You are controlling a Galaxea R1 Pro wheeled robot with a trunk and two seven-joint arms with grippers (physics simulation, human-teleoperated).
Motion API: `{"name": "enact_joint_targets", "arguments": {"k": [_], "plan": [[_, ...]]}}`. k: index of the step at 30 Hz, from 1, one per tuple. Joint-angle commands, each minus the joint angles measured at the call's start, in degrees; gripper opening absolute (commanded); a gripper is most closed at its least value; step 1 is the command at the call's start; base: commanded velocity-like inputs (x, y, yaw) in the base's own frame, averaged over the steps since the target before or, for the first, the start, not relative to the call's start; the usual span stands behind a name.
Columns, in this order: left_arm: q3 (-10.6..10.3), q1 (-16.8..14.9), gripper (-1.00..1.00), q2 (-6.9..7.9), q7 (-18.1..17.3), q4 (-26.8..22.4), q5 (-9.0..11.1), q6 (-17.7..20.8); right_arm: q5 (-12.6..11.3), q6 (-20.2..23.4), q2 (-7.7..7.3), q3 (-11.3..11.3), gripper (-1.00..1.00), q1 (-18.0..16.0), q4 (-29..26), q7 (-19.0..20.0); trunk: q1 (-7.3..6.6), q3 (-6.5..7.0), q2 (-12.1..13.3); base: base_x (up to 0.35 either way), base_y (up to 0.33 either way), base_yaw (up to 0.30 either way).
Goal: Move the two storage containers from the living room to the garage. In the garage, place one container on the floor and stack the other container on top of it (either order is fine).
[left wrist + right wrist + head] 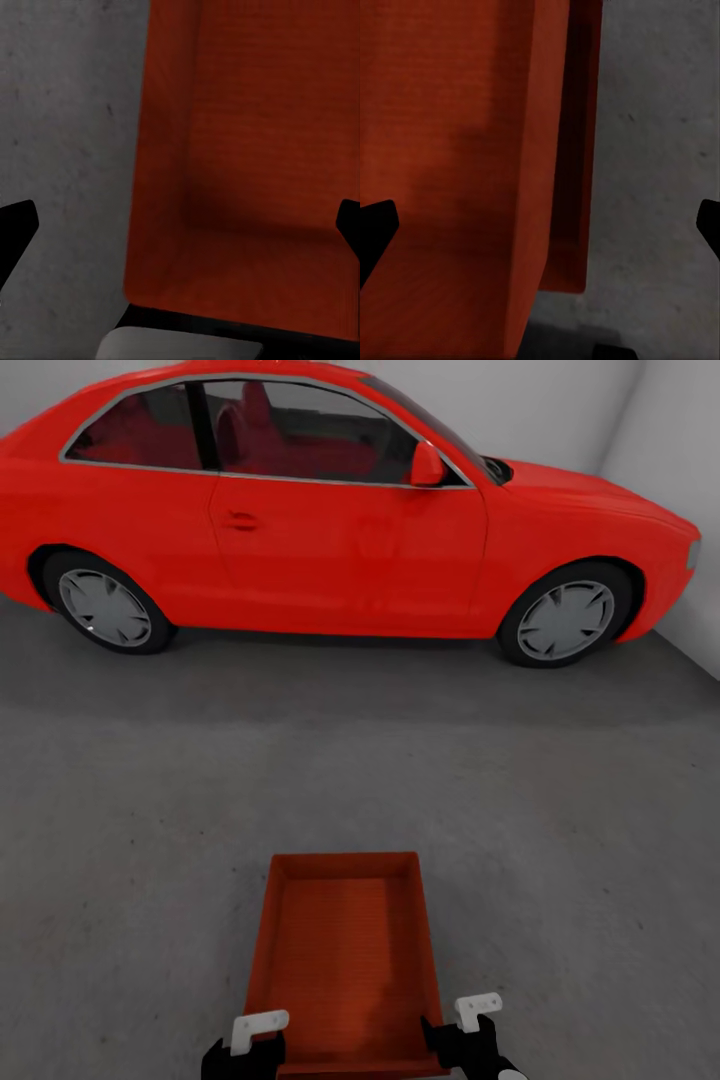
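Storage container at lower centre above second container on garage floor, flanked by open left gripper and right gripper; probably stacking step.

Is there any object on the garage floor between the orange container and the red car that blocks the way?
Nothing visible does. The storage container sits between the left gripper and the right gripper, each open astride a side wall. Ahead lies only bare concrete floor up to the red car.
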Motion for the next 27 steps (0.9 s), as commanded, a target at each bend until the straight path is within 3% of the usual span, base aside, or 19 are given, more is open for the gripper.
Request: {"name": "enact_joint_targets", "arguments": {"k": [1, 27], "plan": [[-0.09, -0.01, 1.00, 0.00, 0.29, -0.09, -0.33, 0.42, 0.55, -0.20, 0.07, -0.42, 1.00, -0.03, 0.01, 0.40, -0.23, 0.15, 0.40, 0.000, 0.000, 0.000], [-0.09, -0.01, 1.00, 0.00, 0.37, -0.13, -0.33, 0.39, 0.56, -0.20, 0.07, -0.42, 1.00, -0.03, 0.01, 0.35, -5.94, 4.82, 10.82, 0.000, 0.000, 0.000]]}}
